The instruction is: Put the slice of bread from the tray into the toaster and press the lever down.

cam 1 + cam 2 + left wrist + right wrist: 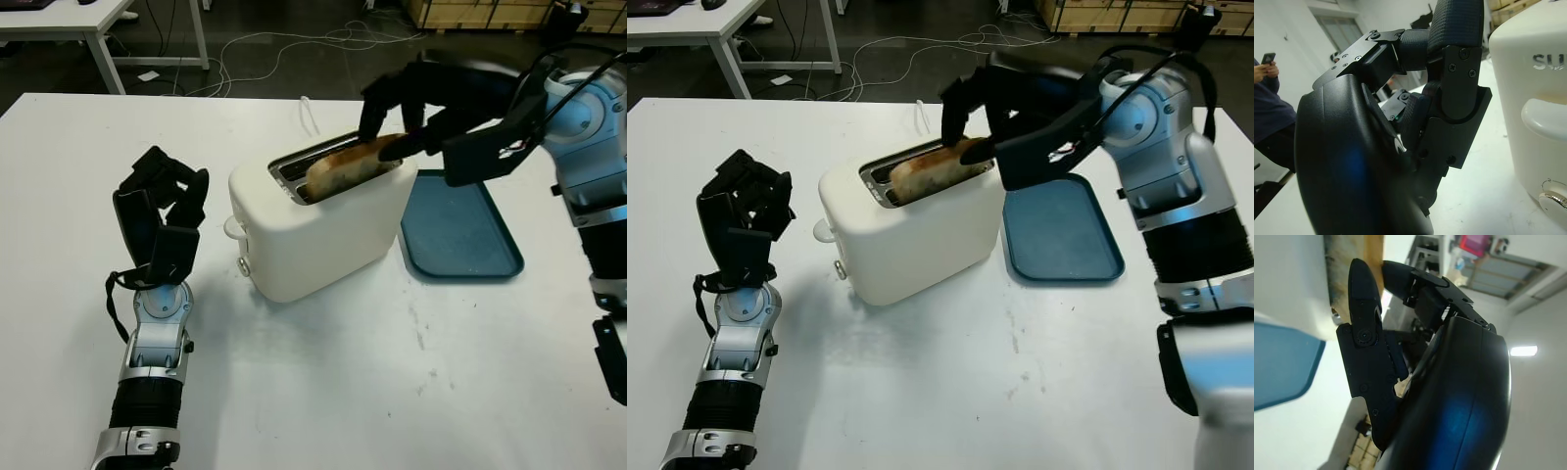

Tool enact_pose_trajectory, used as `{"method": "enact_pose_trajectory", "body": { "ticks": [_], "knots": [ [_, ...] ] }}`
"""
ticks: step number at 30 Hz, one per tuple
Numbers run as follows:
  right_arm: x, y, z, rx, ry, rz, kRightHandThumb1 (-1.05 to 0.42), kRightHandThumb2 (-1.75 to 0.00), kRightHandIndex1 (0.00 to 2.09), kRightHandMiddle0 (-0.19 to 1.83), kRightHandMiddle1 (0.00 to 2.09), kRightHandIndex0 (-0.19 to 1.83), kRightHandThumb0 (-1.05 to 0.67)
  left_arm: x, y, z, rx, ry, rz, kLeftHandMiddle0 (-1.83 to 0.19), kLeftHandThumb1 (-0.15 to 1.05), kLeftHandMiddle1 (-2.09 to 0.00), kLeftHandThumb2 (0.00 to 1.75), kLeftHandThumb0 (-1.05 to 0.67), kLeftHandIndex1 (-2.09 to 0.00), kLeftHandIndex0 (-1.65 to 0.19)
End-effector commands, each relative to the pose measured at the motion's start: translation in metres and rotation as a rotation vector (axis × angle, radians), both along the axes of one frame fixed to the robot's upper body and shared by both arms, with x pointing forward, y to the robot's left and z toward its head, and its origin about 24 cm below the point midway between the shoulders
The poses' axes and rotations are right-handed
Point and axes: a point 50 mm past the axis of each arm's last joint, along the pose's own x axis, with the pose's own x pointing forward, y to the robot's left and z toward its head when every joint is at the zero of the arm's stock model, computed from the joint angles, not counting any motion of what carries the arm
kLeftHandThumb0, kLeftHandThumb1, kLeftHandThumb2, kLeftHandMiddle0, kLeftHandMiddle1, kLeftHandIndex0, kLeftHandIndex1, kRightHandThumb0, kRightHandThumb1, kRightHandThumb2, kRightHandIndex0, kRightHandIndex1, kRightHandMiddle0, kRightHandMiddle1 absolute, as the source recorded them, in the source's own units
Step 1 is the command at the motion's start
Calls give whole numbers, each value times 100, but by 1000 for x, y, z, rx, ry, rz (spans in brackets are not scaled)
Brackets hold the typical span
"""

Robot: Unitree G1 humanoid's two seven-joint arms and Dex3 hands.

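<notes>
A white toaster (313, 225) stands in the middle of the table. A browned slice of bread (343, 166) sits lengthwise in its slot, the top edge still sticking out. My right hand (392, 137) reaches in from the right over the toaster's far end, its fingers opening at the slice's right end (1374, 249). The blue tray (460, 235) lies bare to the right of the toaster. The toaster's lever (233, 227) is on its left end, up (1547, 117). My left hand (162, 215) stands upright left of the toaster with fingers curled, holding nothing.
A round knob (1555, 200) sits below the lever. Beyond the table's far edge are floor cables (294, 49) and a white desk (69, 20). A person holding a phone (1266, 58) shows in the left wrist view.
</notes>
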Motion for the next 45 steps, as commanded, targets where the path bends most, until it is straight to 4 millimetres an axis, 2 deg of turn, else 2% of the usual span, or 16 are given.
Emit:
{"method": "enact_pose_trajectory", "body": {
  "ticks": [1,6,13,19,23,24,27,32,35,37,43,45],
  "knots": [
    [0,0,4,-3,-12,17,-92,-22,56,57,1,18,-67,-1,-1,1,12,-1,1,-102,92,-169,33,-100,-154,-86],
    [3,-1,4,1,-12,27,-92,-16,63,51,0,4,-64,-1,-1,1,10,-5,1,-102,92,-169,33,-100,-153,-86],
    [4,-3,4,7,-49,19,-92,-19,59,44,0,0,-60,-1,-1,0,20,-1,8,-103,92,-170,34,-101,-156,-86],
    [5,-13,-3,198,-239,-22,-92,-13,65,49,4,10,-52,-2,1,0,24,1,15,-103,92,-170,35,-101,-156,-86],
    [7,-25,-21,375,-392,-71,-92,-15,67,62,8,28,-47,-2,3,2,18,-3,11,-102,92,-170,34,-101,-156,-87],
    [8,-28,-28,431,-437,-85,-92,-12,58,69,9,41,-44,-2,4,2,25,-5,10,-102,92,-170,33,-101,-156,-86],
    [7,-37,-50,578,-518,-125,-91,-5,47,82,9,62,-35,-2,7,5,63,-17,5,-100,92,-170,34,-100,-155,-84],
    [-9,-44,-91,929,-464,-217,-92,-12,36,94,8,82,-27,-4,14,17,164,-52,-17,-94,92,-167,35,-94,-148,-80],
    [-20,-43,-113,1150,-356,-297,-92,-17,41,98,8,97,-28,-4,19,24,237,-74,-26,-95,92,-163,36,-91,-140,-81],
    [-27,-42,-124,1234,-305,-330,-92,-21,45,101,9,102,-30,-5,22,28,287,-81,-39,-96,92,-164,38,-90,-136,-82],
    [-43,-44,-148,1393,-212,-433,-92,-25,57,107,9,104,-36,-7,30,36,373,-75,-94,-96,92,-162,31,-88,-120,-91],
    [-47,-44,-153,1450,-198,-484,-92,-24,83,113,12,99,-39,-7,31,38,393,-71,-107,-96,92,-158,27,-87,-115,-93]
  ]
}}
